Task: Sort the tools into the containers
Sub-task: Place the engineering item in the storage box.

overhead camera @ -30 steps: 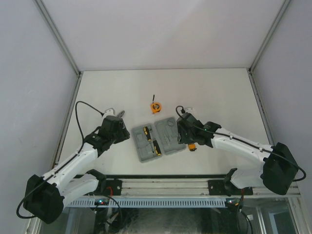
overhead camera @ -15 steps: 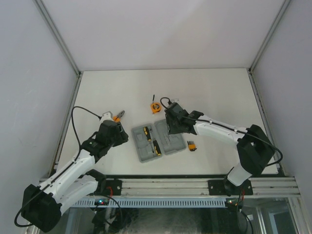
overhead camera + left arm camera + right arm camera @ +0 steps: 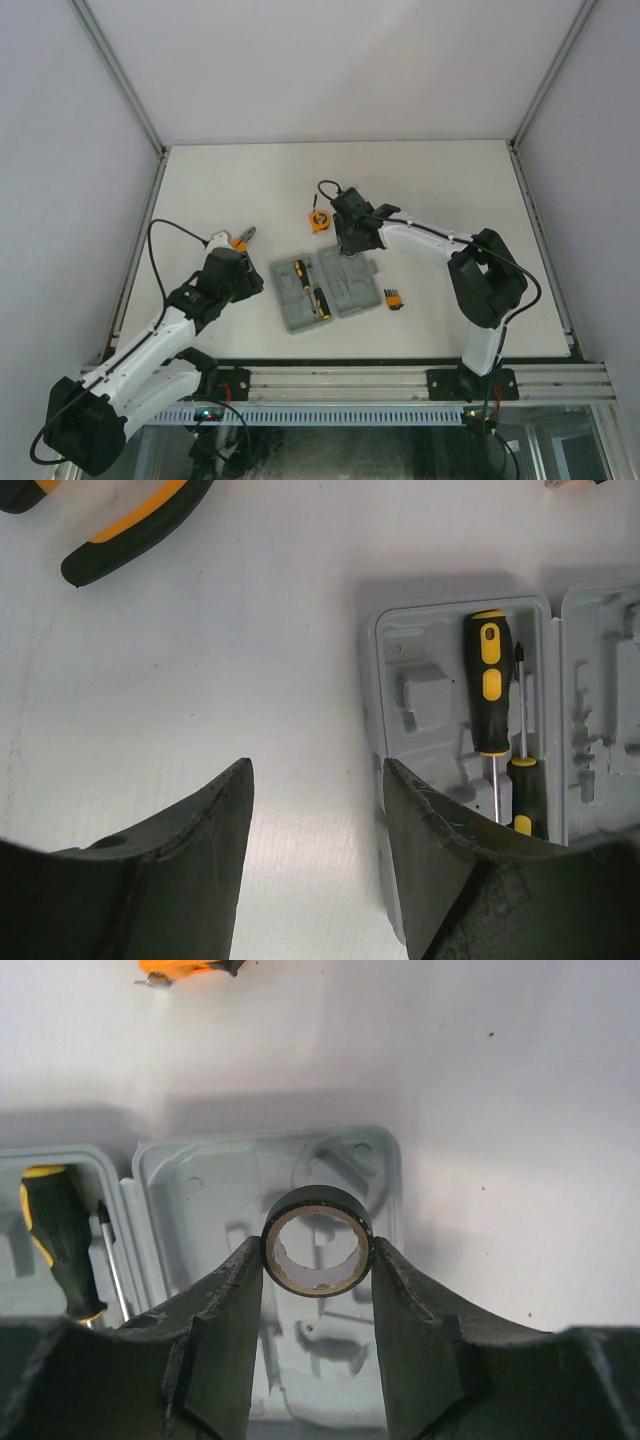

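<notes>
The right gripper [image 3: 318, 1250] has its fingers clamped on the small dark ring [image 3: 318, 1198], one finger at each side, and the hole of the ring faces the wrist camera. Just beyond the fingertips lies the open grey case [image 3: 215, 1195], and the ring hangs over its half with bare recesses. I judge that a descent will reach it. The left gripper [image 3: 315, 810] has its fingers apart and holds nothing. The pliers [image 3: 130, 520] lie ahead-left of them.
</notes>
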Robot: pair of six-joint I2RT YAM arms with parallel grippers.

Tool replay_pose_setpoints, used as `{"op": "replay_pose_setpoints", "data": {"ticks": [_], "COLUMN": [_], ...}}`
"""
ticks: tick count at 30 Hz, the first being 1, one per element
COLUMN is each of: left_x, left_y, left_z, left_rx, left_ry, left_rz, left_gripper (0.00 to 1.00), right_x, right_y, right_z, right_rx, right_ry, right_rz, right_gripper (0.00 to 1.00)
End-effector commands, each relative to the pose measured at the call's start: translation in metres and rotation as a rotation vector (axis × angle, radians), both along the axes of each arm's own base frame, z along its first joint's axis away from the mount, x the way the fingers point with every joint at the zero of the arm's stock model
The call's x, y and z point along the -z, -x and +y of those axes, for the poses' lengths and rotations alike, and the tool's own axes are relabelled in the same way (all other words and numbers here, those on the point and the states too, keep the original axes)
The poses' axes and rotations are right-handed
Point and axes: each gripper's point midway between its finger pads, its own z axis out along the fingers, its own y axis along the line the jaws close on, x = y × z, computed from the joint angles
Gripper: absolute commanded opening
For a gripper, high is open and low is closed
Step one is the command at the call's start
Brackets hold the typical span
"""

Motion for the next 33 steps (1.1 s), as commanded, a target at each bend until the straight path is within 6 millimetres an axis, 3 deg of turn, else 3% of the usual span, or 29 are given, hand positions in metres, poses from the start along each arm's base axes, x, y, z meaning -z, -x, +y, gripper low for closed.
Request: {"op": "replay_pose_setpoints", "data": {"ticks": [1,10,24,33], "left_x": [0.001,0.001,0.002,0.002], "left_y": [-0.003,-0.002,-0.002,-0.002], "left_z": [-0.002,-0.002,-0.002,-0.003], "left_rx": [0.001,0.005,0.007,0.007], "left_ry": [0.014,0.013,0.011,0.011], "left_rz": [-0.008,-0.007,0.001,0.002], "left_gripper": [0.58,0.58,0.57,0.57], "right_x": [-0.006,0.005,0.020,0.024], "right_y": [-0.016,-0.024,-0.021,-0.026], "right_z": [0.005,0.002,-0.002,-0.004], "right_rx": [-0.028,-0.015,-0.013,-0.009], "right_ry": [0.006,0.062,0.092,0.111], "right_rz": [-0.009,0.027,0.061,0.057], "right_gripper": [0.36,0.36,0.38,0.48]}}
